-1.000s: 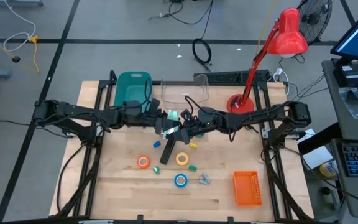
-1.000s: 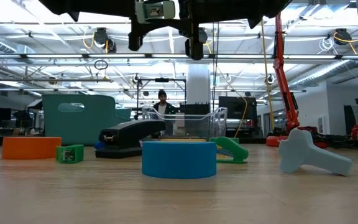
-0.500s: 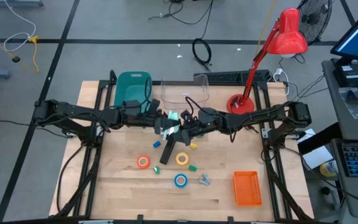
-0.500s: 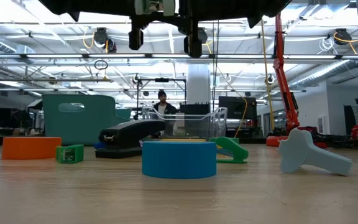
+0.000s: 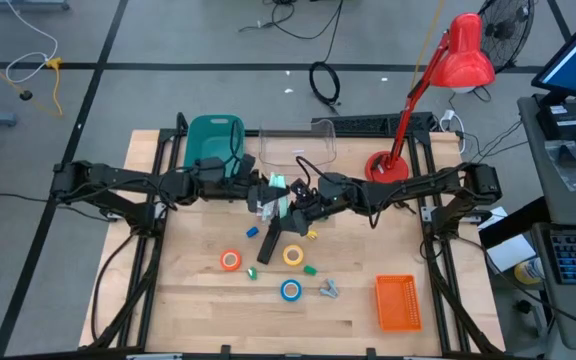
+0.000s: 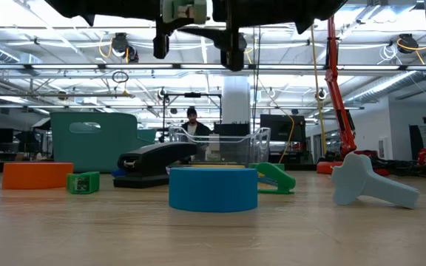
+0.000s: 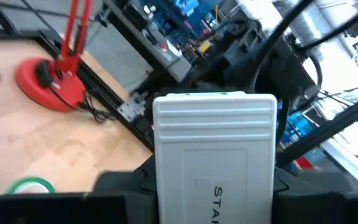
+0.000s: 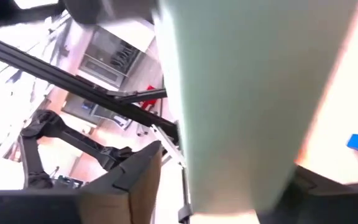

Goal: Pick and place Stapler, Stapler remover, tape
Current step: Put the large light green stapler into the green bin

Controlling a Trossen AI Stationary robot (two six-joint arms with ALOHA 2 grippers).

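- One small white-and-green box (image 5: 277,198) raised above mid-table, clamped in the left gripper (image 5: 266,197)
- Right gripper (image 5: 294,205) at the box's far side, fingers loosened, hold uncertain
- Black stapler (image 5: 268,243) and tape rolls (image 5: 293,256) lie below

The wooden table (image 5: 208,310) carries several extra things. A red desk lamp (image 5: 438,80) stands with its round base at the 2 o'clock corner, and its shade leans out beyond the edge. A teal bin (image 5: 214,137) sits at 11 o'clock, and just beside it, at 12 o'clock, is a clear plastic container (image 5: 313,145). An orange basket (image 5: 398,302) lies at 5 o'clock. In the low view a person (image 6: 191,122) stands far behind the table.
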